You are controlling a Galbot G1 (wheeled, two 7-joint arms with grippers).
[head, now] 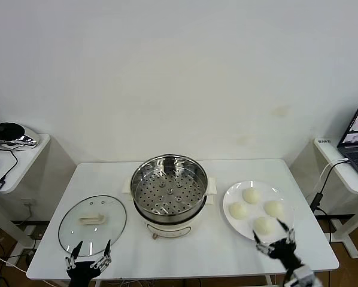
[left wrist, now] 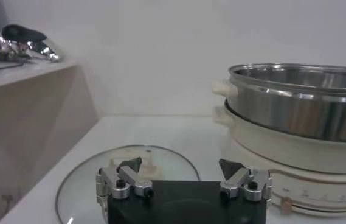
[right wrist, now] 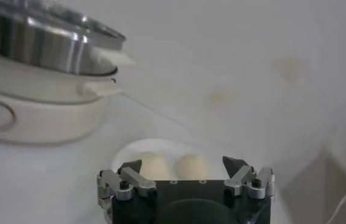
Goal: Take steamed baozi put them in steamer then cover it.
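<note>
Nearest, both grippers at table's front edge: left gripper (head: 88, 256) spread, empty, over the cover (head: 92, 225); right gripper (head: 274, 241) spread beside the baozi (head: 263, 225) on the plate (head: 230, 195). Steamer (head: 169, 186) centre, empty. No transfer yet; next, right closes on nearest bun.

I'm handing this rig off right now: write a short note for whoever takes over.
Left hand: open, empty, at the table's near edge by the glass lid.
Right hand: open, empty, near edge of the plate.
Steamer: table centre, uncovered, tray empty.
Four baozi sit on the plate, right of the steamer.
Done: nothing yet.
Left: move all four baozi into the steamer, then put the lid on.
</note>
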